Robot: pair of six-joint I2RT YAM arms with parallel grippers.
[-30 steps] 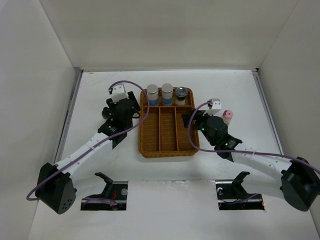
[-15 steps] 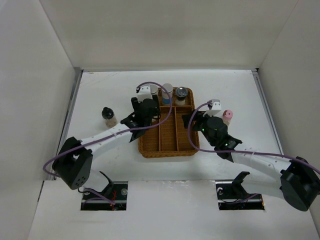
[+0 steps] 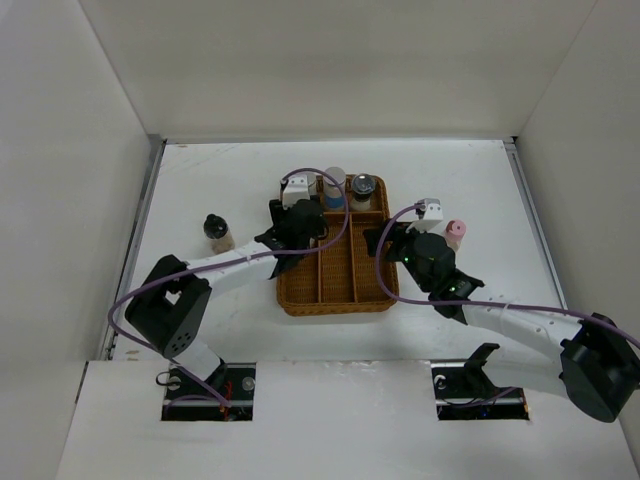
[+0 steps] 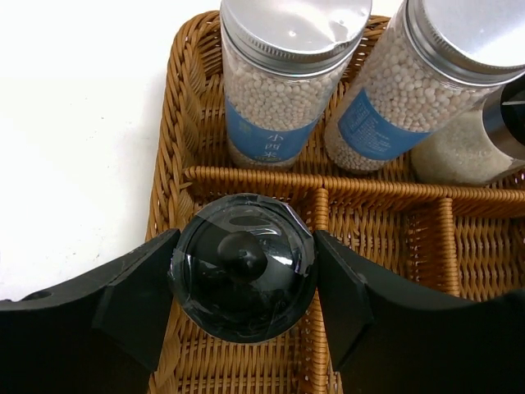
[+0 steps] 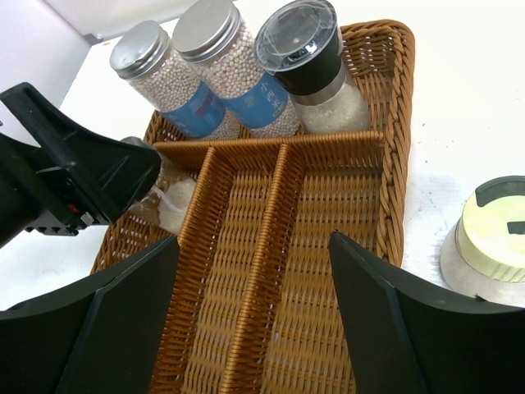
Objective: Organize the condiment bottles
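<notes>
In the overhead view, the wicker tray (image 3: 335, 290) sits mid-table (image 3: 480, 170), with the left gripper (image 3: 293, 228) over its left side and the right gripper (image 3: 386, 243) at its right edge. A blue-banded jar (image 3: 334, 188) and a dark-topped grinder (image 3: 362, 190) stand in the tray's far row. A dark-capped bottle (image 3: 215, 231) stands alone on the table to the left, and a pink-capped bottle (image 3: 455, 235) stands just right of the right arm. In the left wrist view, the left gripper (image 4: 244, 279) is closed on a dark-capped jar (image 4: 242, 250), one finger (image 4: 135, 295) pressed to each side, over the tray's left long compartment. Whether the jar rests on the tray floor cannot be told. Beyond the cross divider stand two blue-banded jars (image 4: 283, 78) with silver caps, with a small gap between them. In the right wrist view, the right gripper (image 5: 254, 246) hangs wide open with nothing in it, above the tray's (image 5: 394, 164) middle and right compartments. A cream-capped jar (image 5: 490, 238) stands on the table just outside the tray's right wall.
</notes>
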